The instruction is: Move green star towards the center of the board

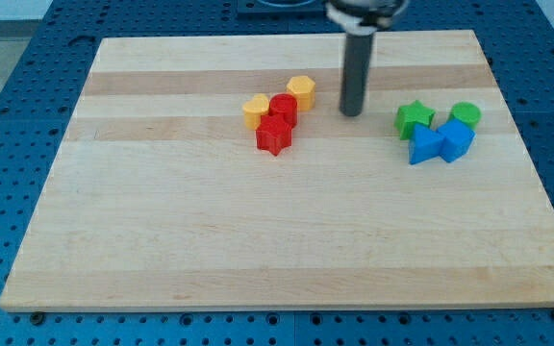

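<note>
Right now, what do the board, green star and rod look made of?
Board: pale wood, visible grain bands, matte. Green star: probably plastic, uniform saturated colour, slight sheen. Rod ending in my tip: dark, smooth, metal or plastic; unclear. My tip sits at the star's left, apart.

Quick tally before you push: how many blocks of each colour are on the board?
Yellow: 2
Red: 2
Green: 2, the green star and a green round block
Blue: 2
Total: 8
</note>
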Action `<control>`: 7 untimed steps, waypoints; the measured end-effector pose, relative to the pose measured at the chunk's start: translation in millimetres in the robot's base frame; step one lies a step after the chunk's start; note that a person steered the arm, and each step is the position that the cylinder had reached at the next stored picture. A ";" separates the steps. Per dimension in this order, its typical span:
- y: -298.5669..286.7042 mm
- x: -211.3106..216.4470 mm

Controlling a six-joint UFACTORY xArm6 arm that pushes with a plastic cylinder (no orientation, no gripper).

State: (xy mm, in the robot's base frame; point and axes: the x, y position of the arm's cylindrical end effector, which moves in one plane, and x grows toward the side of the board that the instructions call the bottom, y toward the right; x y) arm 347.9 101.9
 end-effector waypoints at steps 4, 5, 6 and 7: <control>90.2 -48.5; 115.7 5.0; 116.2 6.7; 118.9 29.3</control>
State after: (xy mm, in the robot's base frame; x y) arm 377.2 220.8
